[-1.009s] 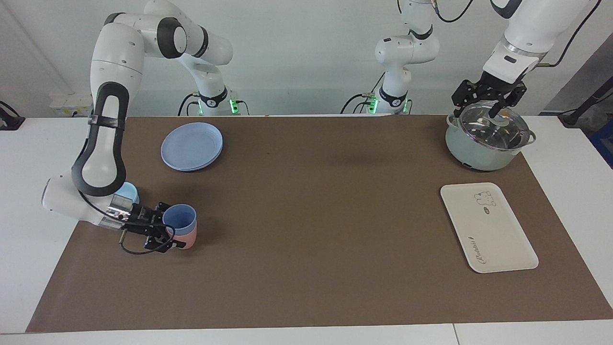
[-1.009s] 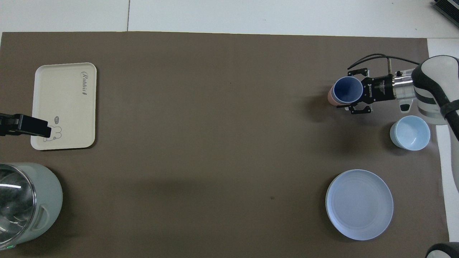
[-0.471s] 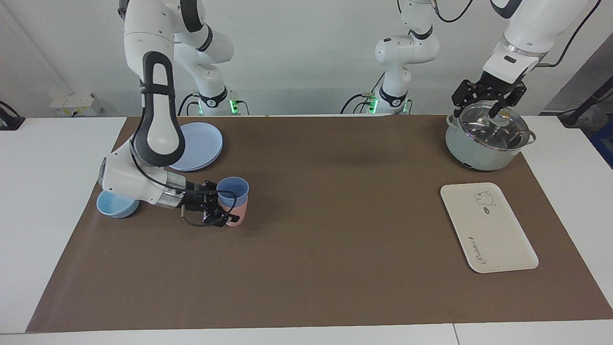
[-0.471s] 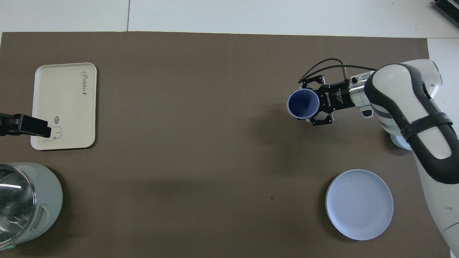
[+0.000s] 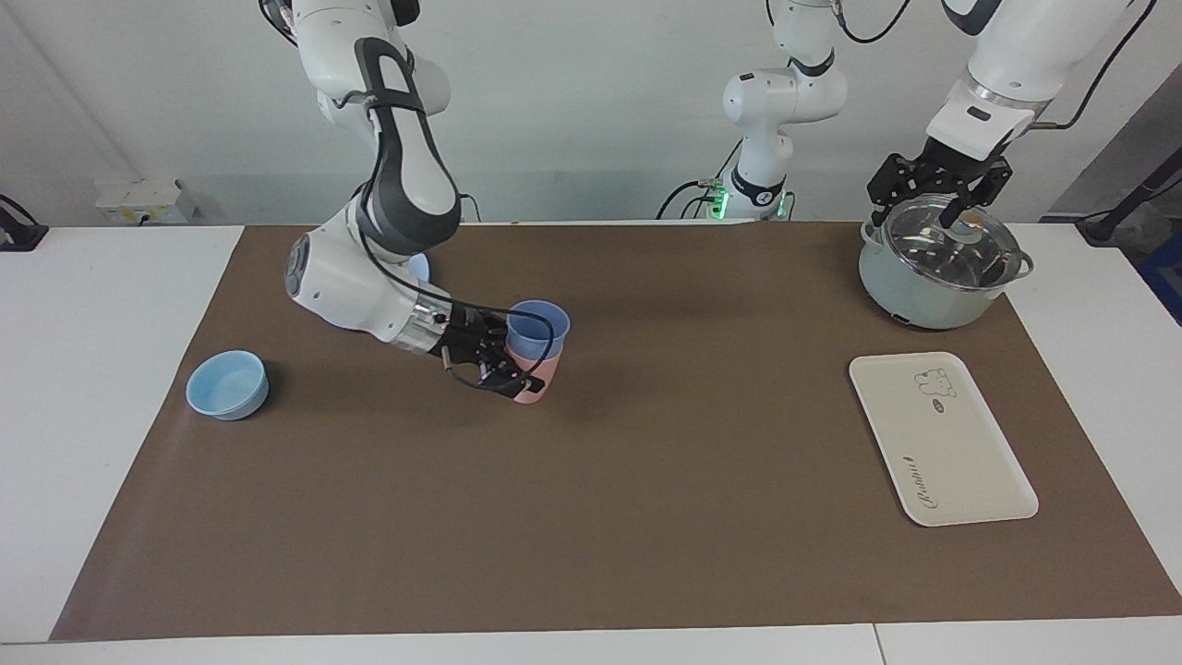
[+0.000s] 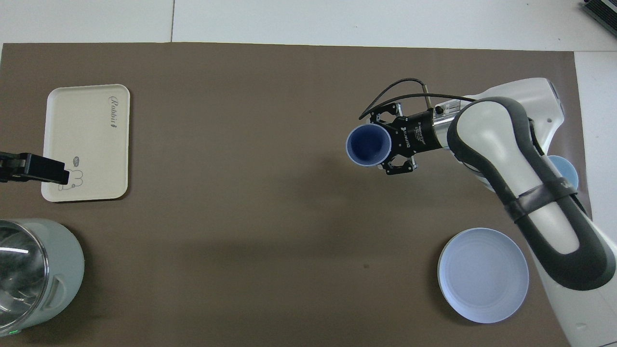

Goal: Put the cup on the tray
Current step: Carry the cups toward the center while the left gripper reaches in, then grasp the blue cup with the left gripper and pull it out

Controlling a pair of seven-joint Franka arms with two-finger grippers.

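Your right claw (image 5: 517,362) is clamped on the stacked cups — the periwinkle-blue cup (image 5: 538,330) nested in a pink cup (image 5: 537,383) — held in the air over the brown mat (image 5: 646,517). The cream tray (image 5: 937,434) lies well apart, toward the left arm's end of the surface. Your left claw (image 5: 942,199) waits spread in the air near the tray.
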